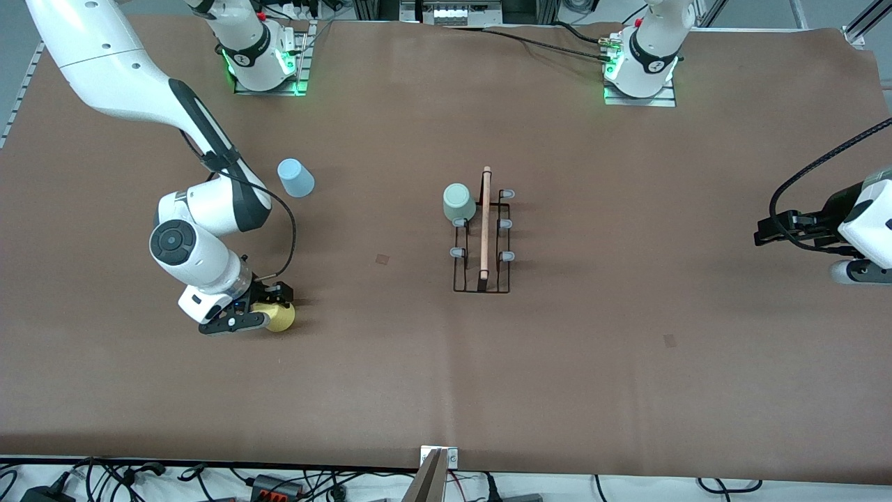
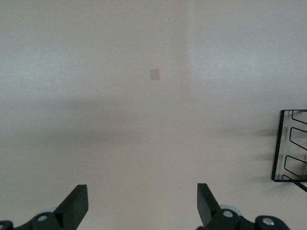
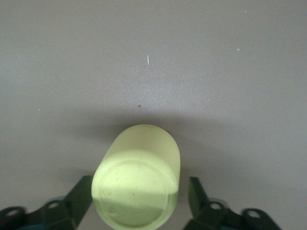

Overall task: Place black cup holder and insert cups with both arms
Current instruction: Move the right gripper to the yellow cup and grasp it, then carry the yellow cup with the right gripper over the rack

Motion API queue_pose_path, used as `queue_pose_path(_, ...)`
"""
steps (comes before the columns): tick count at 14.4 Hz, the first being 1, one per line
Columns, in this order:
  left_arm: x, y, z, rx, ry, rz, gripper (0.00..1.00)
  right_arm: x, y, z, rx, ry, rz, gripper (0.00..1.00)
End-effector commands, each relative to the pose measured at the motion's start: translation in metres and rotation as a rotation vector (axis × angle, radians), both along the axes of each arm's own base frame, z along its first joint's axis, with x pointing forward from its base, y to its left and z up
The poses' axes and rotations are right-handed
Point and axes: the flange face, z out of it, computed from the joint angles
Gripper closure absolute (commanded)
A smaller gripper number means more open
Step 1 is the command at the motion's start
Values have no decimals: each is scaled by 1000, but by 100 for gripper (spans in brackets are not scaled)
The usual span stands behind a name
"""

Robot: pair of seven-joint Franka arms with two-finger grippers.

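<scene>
Front view, left to right: right gripper low at lower left of frame, jaws straddling the yellow cup, which sits base-up on the brown surface; in the right wrist view a jaw stands close on each side of the cup, firm grip cannot be told. Light blue cup upside down at upper left. Black cup holder at frame centre, pale green cup on a peg at its upper end. Left gripper waits at right edge, jaws wide open, holding nothing. No readable labels or writing.
</scene>
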Motion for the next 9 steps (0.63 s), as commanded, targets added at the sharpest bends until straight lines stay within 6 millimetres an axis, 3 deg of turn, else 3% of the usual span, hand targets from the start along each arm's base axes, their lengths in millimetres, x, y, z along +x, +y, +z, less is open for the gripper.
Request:
queue_pose_path(1, -5, -1, 9, -12, 2, -13, 0, 2, 0, 9, -4, -26, 26, 81)
queue_pose_path(2, -5, -1, 10, -11, 1, -13, 0, 3, 0, 15, -7, -33, 30, 93)
queue_pose_path(5, -5, -1, 10, -11, 1, -12, 0, -1, 12, 69, -42, -34, 32, 95)
queue_pose_path(9, -5, -1, 9, -12, 2, -13, 0, -31, 97, 153, -66, -35, -71, 95)
